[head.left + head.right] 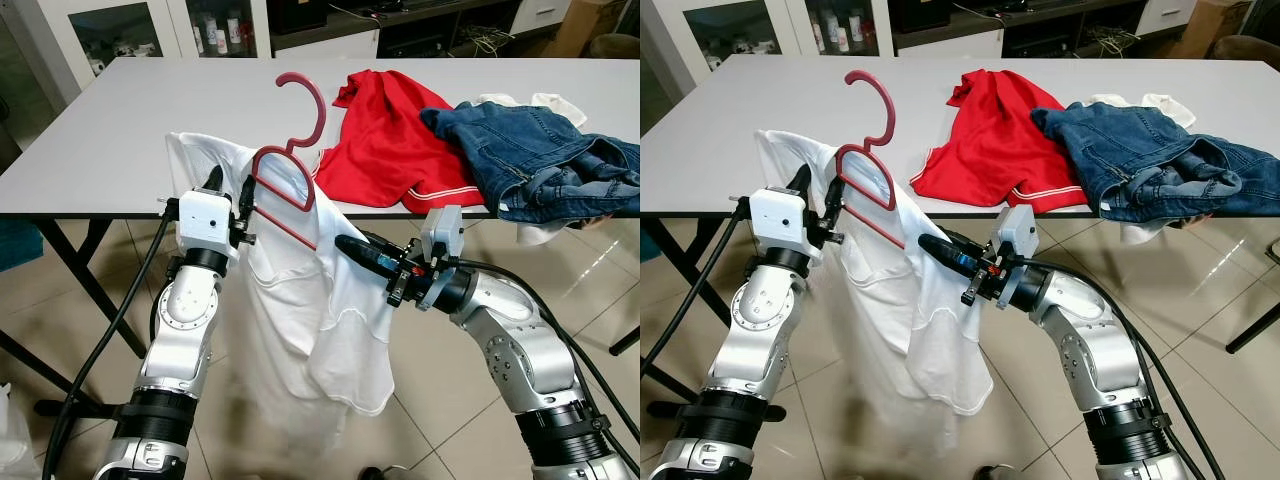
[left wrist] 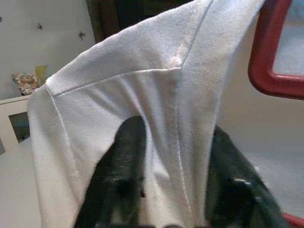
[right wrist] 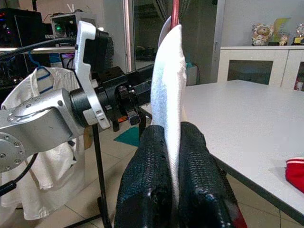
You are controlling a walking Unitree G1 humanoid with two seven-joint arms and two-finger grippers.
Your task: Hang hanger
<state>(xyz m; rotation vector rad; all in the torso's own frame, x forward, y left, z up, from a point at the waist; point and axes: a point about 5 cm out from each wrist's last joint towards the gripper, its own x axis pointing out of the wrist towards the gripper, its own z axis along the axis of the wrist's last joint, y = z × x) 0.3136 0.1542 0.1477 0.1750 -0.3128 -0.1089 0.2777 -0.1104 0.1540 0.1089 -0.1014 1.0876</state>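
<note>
A red plastic hanger (image 1: 320, 115) stands with its hook up in front of the table's near edge. A white T-shirt (image 1: 290, 300) is draped over it and hangs down towards the floor. My left gripper (image 1: 230, 188) is open at one shoulder of the shirt, beside the hanger's arm (image 2: 266, 61). On the other side, my right gripper (image 1: 350, 247) is shut on the other shoulder, with the white cloth (image 3: 170, 85) pinched between its fingertips. The hanger's lower end there is hidden under the cloth.
The grey table (image 1: 120, 120) carries a red garment (image 1: 390, 140), a heap of blue jeans (image 1: 540, 160) and a white cloth (image 1: 545, 103) behind them. Black table legs (image 1: 70, 260) stand at the left. White glass-door cabinets (image 1: 130, 30) line the back wall. Tiled floor lies below.
</note>
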